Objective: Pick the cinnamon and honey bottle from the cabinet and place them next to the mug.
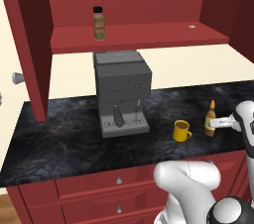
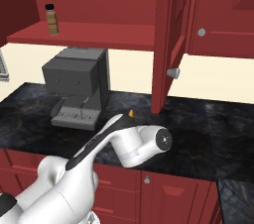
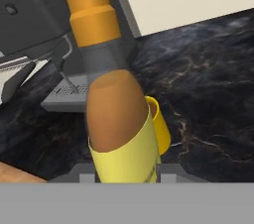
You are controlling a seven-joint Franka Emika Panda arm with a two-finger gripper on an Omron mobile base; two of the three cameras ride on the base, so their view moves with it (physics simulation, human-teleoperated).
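Cabinet (image 1: 144, 37), dark red wood, wall-mounted above the counter, doors swung open, one shelf exposed. Counter (image 1: 64, 134), black marbled stone, running below the cabinet over red drawers (image 1: 119, 181) with round knobs. Coffee machine (image 1: 120, 91), grey and boxy, standing on the counter beneath the left half of the shelf, drip tray toward the front. Cinnamon (image 1: 99, 23), small jar with black cap, brown contents and tan label, upright on the cabinet shelf toward its left end, directly above the coffee machine; seen also from the right base view at the shelf's left end (image 2: 51, 19). Honey bottle (image 1: 210, 119), amber body, yellow label, narrow orange tip, upright on the counter just right of the mug, near but not touching; close-up in the hand view (image 3: 116, 119), standing in front of the mug. Gripper (image 1: 216, 123), reaching in from the right, closed around the lower body of the honey bottle, fingers flanking the label. Mug (image 1: 182, 130), bright yellow, dark inside, on the counter right of the coffee machine, between machine and honey bottle.
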